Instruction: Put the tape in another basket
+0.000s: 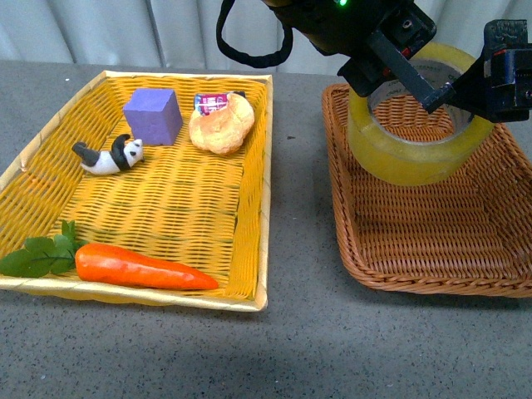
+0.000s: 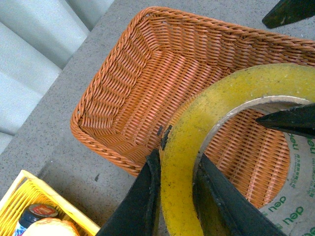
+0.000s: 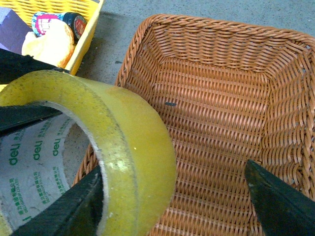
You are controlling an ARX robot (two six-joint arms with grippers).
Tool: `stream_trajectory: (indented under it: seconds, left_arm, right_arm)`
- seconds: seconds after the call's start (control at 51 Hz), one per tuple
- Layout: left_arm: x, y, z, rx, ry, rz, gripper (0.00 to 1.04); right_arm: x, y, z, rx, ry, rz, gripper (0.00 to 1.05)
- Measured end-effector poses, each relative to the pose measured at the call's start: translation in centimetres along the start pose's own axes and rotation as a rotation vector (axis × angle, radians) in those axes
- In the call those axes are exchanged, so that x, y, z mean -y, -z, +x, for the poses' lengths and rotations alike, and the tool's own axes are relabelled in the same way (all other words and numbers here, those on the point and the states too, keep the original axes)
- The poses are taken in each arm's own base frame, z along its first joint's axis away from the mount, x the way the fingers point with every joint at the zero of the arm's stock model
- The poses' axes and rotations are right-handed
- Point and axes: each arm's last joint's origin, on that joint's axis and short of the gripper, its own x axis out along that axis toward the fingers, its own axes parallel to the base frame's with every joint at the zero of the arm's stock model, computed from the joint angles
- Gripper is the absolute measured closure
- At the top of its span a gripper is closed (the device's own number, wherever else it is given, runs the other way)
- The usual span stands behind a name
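Grey tabletop [image 1: 316,353], tape [image 1: 407,162] in left gripper [image 2: 178,160] above brown basket [image 1: 416,284]

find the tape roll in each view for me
front view: tape upper right, held over the brown basket.
left wrist view: tape large in the foreground, brown basket behind it.
right wrist view: tape close up, brown basket beyond.
shared landmark: the brown basket.

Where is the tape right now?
Front view, right side: the tape is clamped in the left gripper, held above the far-left part of the brown basket.
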Motion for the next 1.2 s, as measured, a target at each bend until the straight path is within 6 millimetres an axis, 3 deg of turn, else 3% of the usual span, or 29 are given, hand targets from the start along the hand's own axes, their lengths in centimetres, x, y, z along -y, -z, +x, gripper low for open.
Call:
stream_trajectory:
  seconds: [0.392, 0.549, 0.922, 1.039, 1.196]
  left_arm:
    - [0.1, -0.2, 0.0, 0.006, 0.002, -0.009, 0.89]
    - [0.1, -0.4, 0.0, 0.01, 0.001, -0.007, 0.85]
    - [-0.6, -0.3, -0.3, -0.107, -0.125, -0.024, 0.31]
    - [-2.1, 0.0, -0.6, -0.097, -0.229, -0.075, 0.06]
    - [-3.8, 0.6, -1.8, -0.057, -0.327, -0.188, 0.07]
  right_arm:
    - [-1.0, -0.1, 0.2, -0.024, -0.011, 0.022, 0.86]
    - [-0.9, -0.1, 0.3, -0.026, -0.002, 0.022, 0.88]
    - [0.8, 0.6, 1.7, -0.081, 0.078, 0.019, 0.89]
    - [1.8, 0.7, 2.6, -0.097, 0.1, 0.021, 0.89]
    - [2.7, 1.4, 4.0, -0.132, 0.12, 0.022, 0.89]
